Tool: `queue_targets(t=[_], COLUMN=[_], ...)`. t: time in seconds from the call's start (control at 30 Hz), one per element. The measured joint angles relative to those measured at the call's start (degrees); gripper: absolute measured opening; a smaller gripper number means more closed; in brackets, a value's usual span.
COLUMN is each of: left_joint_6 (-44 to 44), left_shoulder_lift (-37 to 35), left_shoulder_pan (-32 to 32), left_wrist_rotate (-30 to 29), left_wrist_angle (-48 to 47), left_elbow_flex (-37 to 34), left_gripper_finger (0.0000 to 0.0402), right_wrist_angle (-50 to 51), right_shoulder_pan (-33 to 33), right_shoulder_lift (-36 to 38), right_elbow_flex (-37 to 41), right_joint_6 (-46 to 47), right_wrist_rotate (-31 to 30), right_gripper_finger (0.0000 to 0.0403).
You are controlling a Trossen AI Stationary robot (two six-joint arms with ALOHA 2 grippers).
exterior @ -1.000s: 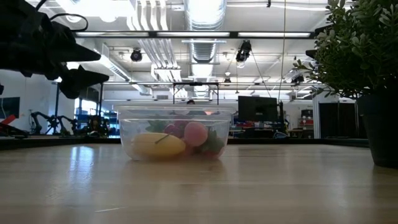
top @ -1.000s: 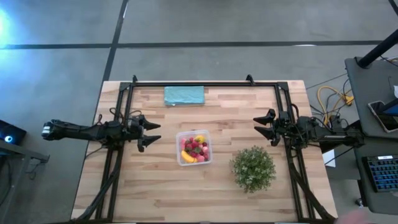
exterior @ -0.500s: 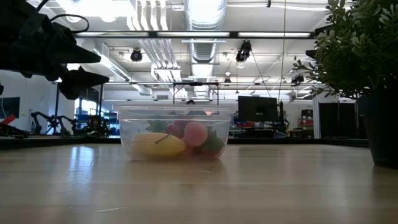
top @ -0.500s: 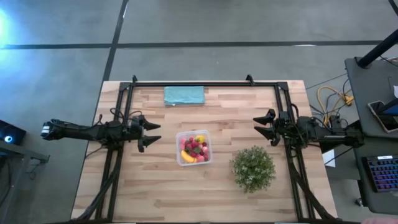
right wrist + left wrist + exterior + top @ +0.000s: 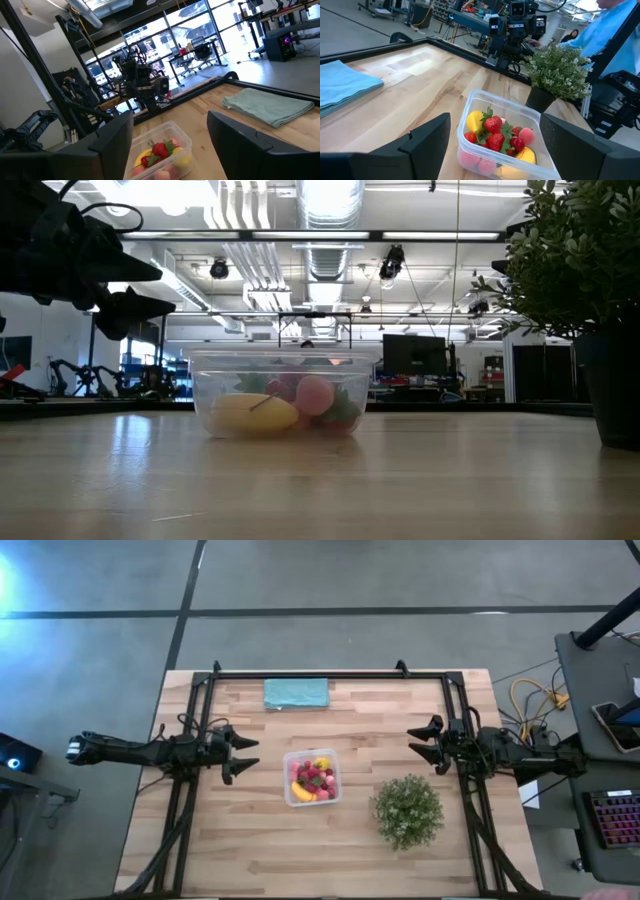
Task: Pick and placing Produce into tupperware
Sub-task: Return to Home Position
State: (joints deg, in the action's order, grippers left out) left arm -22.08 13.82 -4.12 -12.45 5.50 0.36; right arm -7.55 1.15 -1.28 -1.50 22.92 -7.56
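My left tool [image 5: 243, 757] hangs above the worktop [image 5: 250, 840] with its 2 fingers spread wide and nothing between them. My right tool [image 5: 420, 745] faces it from the opposite side, also off the worktop, its 2 fingers a little less far apart and empty.

The tupperware [image 5: 286, 772] stands on the worktop between the 2 tools, nearer the left tool than the right. It sits ahead of the left tool's fingertips and slightly off to one side, and neither tool touches it. The produce is inside it. Red strawberries [image 5: 313, 778] are heaped in the middle, a yellow banana [image 5: 300, 792] lies along the wall on the left tool's side, and a small lemon [image 5: 321, 762] sits toward the corner on the right tool's side. From table height a pink fruit [image 5: 315, 393] shows through the clear wall, resting beside the banana.

A bushy green plant [image 5: 407, 810] in a dark pot stands near the right tool, ahead of it and off to one side, close to the tupperware but apart from it. A folded teal cloth [image 5: 296, 693] lies flat well off to the other side of both tools, by the worktop's edge.
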Motion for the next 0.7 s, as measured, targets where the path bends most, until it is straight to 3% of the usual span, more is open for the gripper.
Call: queue_targets(t=[0.7], left_joint_6=[0.01], left_shoulder_lift=[0.16], left_shoulder_pan=[0.0], left_wrist_rotate=[0.01], left_wrist_angle=[-0.01], left_elbow_flex=[-0.02], left_gripper_finger=[0.0293], right_wrist_angle=[0.01], right_shoulder_pan=[0.0], right_shoulder_lift=[0.0], right_elbow_flex=[0.0], right_joint_6=[0.0], right_wrist_rotate=[0.01], right_gripper_finger=[0.0246])
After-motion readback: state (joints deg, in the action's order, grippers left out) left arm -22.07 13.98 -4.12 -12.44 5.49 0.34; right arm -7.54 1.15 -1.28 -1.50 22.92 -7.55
